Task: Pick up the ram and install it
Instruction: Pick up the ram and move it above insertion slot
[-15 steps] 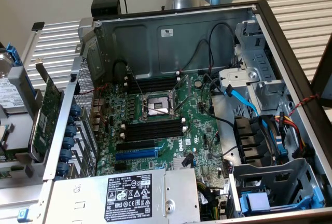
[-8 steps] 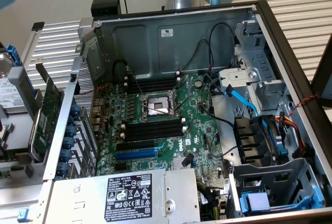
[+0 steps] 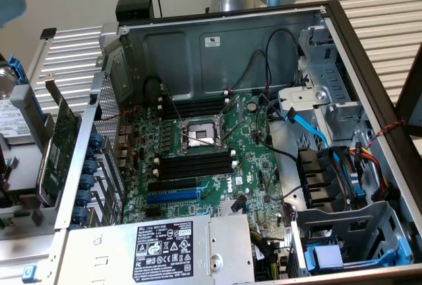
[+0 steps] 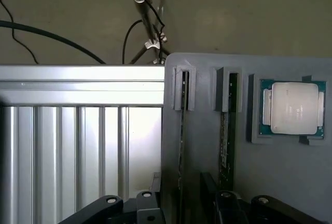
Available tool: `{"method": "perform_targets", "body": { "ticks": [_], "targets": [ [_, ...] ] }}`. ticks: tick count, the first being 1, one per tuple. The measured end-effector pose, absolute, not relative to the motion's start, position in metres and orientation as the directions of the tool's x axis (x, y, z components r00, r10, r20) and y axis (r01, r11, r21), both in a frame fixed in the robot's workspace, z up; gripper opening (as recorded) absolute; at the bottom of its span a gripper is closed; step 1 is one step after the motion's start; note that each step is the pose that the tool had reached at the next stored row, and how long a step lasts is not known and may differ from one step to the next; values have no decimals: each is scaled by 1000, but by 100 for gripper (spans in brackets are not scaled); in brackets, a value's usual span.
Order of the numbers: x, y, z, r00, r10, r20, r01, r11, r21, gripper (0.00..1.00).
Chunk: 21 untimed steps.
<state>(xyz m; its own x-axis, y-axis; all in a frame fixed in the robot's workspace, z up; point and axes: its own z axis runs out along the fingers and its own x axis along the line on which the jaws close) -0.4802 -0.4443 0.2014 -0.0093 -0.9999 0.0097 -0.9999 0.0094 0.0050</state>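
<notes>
Ribbed metal desk [image 3: 386, 18], open computer case [image 3: 224, 41] laid on its side; ram not yet picked up.

Exterior view: motherboard [image 3: 250, 159] faces up, probably so its black memory slots [image 3: 194, 165], which look bare, can be reached from above; green expansion card [image 3: 62, 133] stands beside the case at the exterior view's left. Wrist view: grey holder [image 4: 290, 182] keeps the ram [image 4: 181, 141] and a second stick [image 4: 226, 130] on edge in grooves, apparently to offer their flat faces for gripping; a processor [image 4: 294, 107] sits in its own recess. Fingers [image 4: 142, 208] stand wide, one either side of the ram, holding nothing.
</notes>
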Motion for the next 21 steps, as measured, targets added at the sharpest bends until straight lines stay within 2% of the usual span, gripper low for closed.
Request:
{"method": "perform_targets", "body": {
  "ticks": [5, 7, 8, 10, 21],
  "targets": [
    [-482, -444, 199, -10, -1000, 9, -1000, 10, 3, 40],
    [-483, -444, 198, -10, -1000, 10, -1000, 10, 0, 27],
    [-483, -444, 198, -10, -1000, 10, -1000, 10, 0, 27],
    [-483, -444, 199, -10, -1000, 10, -1000, 10, 0, 15],
    [-483, -445, 243, -11, -1000, 10, -1000, 11, 0, 13]
  ]
}}
